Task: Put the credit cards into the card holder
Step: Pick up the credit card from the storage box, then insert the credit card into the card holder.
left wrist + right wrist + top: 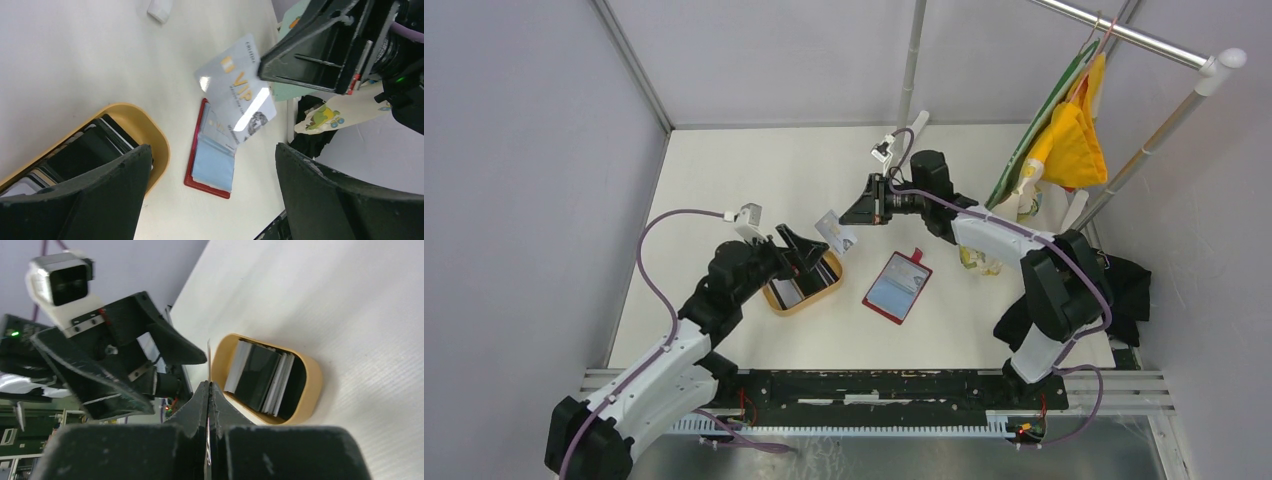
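Over the white surface [754, 180], the left tool [807, 252] is spread wide and empty above the tan tray [776, 300]. At the tray's 1 o'clock, the right tool [852, 218] pinches a pale VIP card [832, 232] in the air. The red card holder [897, 287] lies open at the tray's 3 o'clock. Black and pale credit cards [260, 382] are stacked in the tray.

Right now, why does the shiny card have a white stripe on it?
Left wrist view: that stripe is glare on the card, and the near fingers look dark. Right wrist view: the right gripper is blurred close up, the tray sharp. Top view: soft, even light.
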Controlling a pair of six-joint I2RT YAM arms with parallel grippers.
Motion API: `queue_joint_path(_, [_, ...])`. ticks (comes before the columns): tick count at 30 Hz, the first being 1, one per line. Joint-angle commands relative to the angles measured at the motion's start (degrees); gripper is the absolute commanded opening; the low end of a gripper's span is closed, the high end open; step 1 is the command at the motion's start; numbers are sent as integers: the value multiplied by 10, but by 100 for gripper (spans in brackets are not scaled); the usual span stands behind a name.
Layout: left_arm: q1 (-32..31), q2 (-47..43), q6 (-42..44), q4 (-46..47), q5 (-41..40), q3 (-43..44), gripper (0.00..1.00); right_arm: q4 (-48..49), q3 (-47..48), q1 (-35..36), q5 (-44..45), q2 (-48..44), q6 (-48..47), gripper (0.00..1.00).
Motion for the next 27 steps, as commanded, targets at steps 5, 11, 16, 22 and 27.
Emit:
queue_joint_path(5, [39,28,-44,151,118,-2,96,149,-29,-4,-67,-66,123,0])
queue_joint_path(11, [41,50,-68,258,166,3,80,185,-38,-4,-81,-74,155,0])
queue_joint_path(16, [40,65,-72,273,176,14,51,209,-45,-2,-87,-81,174,0])
queue_joint_path(22, [41,80,-74,292,189,18,24,217,-47,7,-91,-83,178,0])
queue_joint_path(27, [40,61,-31,293,205,18,2,256,-48,9,-109,-82,158,4])
